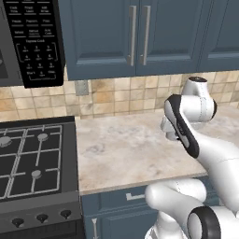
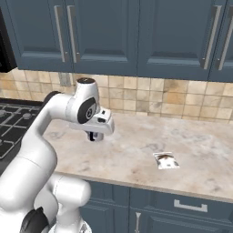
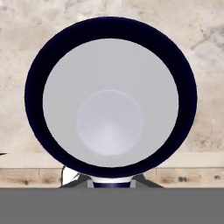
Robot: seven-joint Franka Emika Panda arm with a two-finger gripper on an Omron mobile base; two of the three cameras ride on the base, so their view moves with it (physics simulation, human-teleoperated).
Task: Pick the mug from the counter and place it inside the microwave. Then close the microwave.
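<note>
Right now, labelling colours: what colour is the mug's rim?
Dark navy rim on the mug, clearest in the hand view.

Bare counter (image 1: 121, 154) all round, stove (image 1: 32, 163) left, small packet (image 2: 166, 160) right.

**Mug seen from above, microwave up left**

The mug (image 3: 110, 100) stands mouth-up under the hand camera: a round dark navy rim around a pale grey inside and a lighter round bottom. From the right base it is a small dark shape (image 2: 94, 135) just under the claw (image 2: 94, 133), over the beige marbled surface (image 2: 136, 157). The black microwave (image 1: 37, 42) hangs above the stove, its white-labelled keypad facing out.
</note>
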